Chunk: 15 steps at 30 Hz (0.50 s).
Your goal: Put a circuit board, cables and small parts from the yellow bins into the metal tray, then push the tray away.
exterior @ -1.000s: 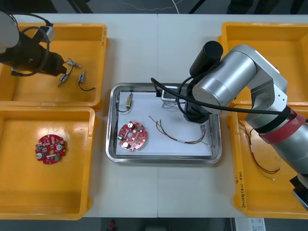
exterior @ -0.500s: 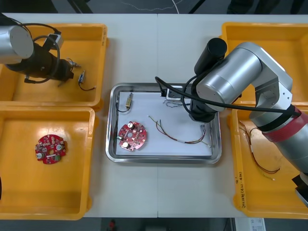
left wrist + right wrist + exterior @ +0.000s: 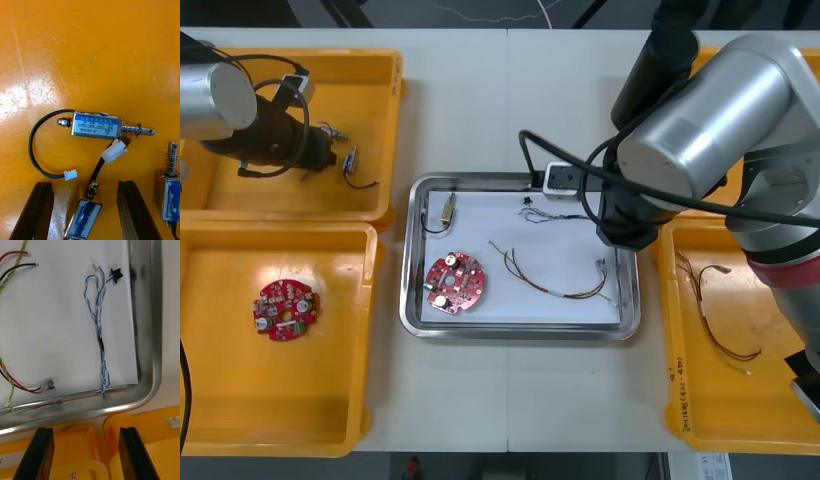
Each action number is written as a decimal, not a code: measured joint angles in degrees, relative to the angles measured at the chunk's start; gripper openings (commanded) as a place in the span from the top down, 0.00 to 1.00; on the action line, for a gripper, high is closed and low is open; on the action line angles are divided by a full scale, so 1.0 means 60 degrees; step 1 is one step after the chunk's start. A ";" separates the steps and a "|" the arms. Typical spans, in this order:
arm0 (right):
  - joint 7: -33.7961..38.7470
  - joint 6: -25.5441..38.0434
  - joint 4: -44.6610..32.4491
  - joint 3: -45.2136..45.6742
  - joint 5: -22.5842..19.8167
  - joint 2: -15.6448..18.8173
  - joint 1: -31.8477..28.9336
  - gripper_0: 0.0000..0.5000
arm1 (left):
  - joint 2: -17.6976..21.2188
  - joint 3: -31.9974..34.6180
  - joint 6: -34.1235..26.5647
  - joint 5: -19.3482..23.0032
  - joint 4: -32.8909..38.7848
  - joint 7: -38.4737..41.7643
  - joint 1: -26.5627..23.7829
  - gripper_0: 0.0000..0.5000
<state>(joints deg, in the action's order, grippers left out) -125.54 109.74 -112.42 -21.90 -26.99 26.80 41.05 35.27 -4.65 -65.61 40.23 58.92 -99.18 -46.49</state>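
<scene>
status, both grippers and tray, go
Left gripper open over small metal parts, far left bin. Right gripper open, empty, beside metal tray. Holds circuit board, cables.

Light table [image 3: 470, 110], apparently seamed midway.

The right arm [image 3: 710, 120] is made of fat, rounded silver-grey shells, with a black tube [image 3: 660, 60] and a red band [image 3: 780, 272]. A black wire [image 3: 523, 150] loops past a small white box [image 3: 558, 177]. The left arm [image 3: 215, 95] has a silver shell and a black wrist [image 3: 275, 140]. The right arm's fingers [image 3: 42, 453] and the left arm's fingers [image 3: 37, 210] are flat black bars.
</scene>
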 measured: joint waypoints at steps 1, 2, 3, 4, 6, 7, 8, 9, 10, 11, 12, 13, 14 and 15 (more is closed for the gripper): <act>0.0000 0.0014 -0.0140 0.0254 -0.0043 -0.0057 -0.0004 0.00 | 0.0000 0.0000 0.0015 -0.0004 -0.0001 0.0000 0.0001 0.00; 0.0001 0.0014 -0.0259 0.0498 -0.0073 -0.0117 -0.0006 0.00 | 0.0000 0.0000 0.0020 -0.0007 -0.0001 0.0000 0.0002 0.00; 0.0001 0.0015 -0.0401 0.0757 -0.0091 -0.0181 -0.0007 0.00 | -0.0001 0.0000 0.0021 -0.0008 -0.0001 0.0000 0.0002 0.00; 0.0002 0.0015 -0.0517 0.0999 -0.0105 -0.0238 -0.0007 0.00 | -0.0001 0.0000 0.0022 -0.0011 -0.0001 0.0000 0.0002 0.00; 0.0005 0.0015 -0.0739 0.1446 -0.0148 -0.0313 -0.0007 0.00 | -0.0002 0.0000 0.0024 -0.0012 -0.0001 0.0000 0.0002 0.00; 0.0007 0.0015 -0.0852 0.1644 -0.0199 -0.0327 -0.0008 0.00 | -0.0002 0.0000 0.0025 -0.0012 -0.0001 0.0000 0.0002 0.00; 0.0008 0.0015 -0.0964 0.1852 -0.0271 -0.0331 -0.0010 0.00 | -0.0002 0.0000 0.0026 -0.0012 -0.0001 0.0000 0.0002 0.00; 0.0015 0.0015 -0.1065 0.2075 -0.0364 -0.0332 -0.0020 0.00 | -0.0003 0.0000 0.0026 -0.0012 -0.0001 -0.0001 0.0002 0.00; 0.0035 0.0016 -0.1144 0.2293 -0.0451 -0.0332 -0.0039 0.00 | -0.0003 0.0000 0.0026 -0.0011 -0.0001 -0.0002 0.0002 0.00; 0.0091 0.0016 -0.1217 0.2533 -0.0552 -0.0332 -0.0074 0.00 | -0.0003 0.0000 0.0026 -0.0011 -0.0001 -0.0002 0.0002 0.00; 0.0213 0.0016 -0.1273 0.2792 -0.0706 -0.0332 -0.0129 0.00 | -0.0003 0.0000 0.0026 -0.0010 -0.0001 -0.0002 0.0002 0.00; 0.0384 0.0016 -0.1306 0.3059 -0.0896 -0.0332 -0.0202 0.00 | -0.0003 0.0000 0.0025 -0.0009 -0.0001 -0.0002 0.0002 0.00; 0.0616 0.0016 -0.1331 0.3302 -0.1097 -0.0330 -0.0282 0.00 | -0.0003 0.0000 0.0021 -0.0009 -0.0001 -0.0003 0.0002 0.00; 0.0925 0.0017 -0.1355 0.3552 -0.1292 -0.0320 -0.0378 0.00 | -0.0003 0.0000 0.0014 -0.0009 -0.0001 -0.0003 0.0002 0.00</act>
<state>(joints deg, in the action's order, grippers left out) -120.00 109.84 -120.55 -0.59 -34.74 24.88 38.79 35.26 -4.65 -65.52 40.17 58.91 -99.20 -46.48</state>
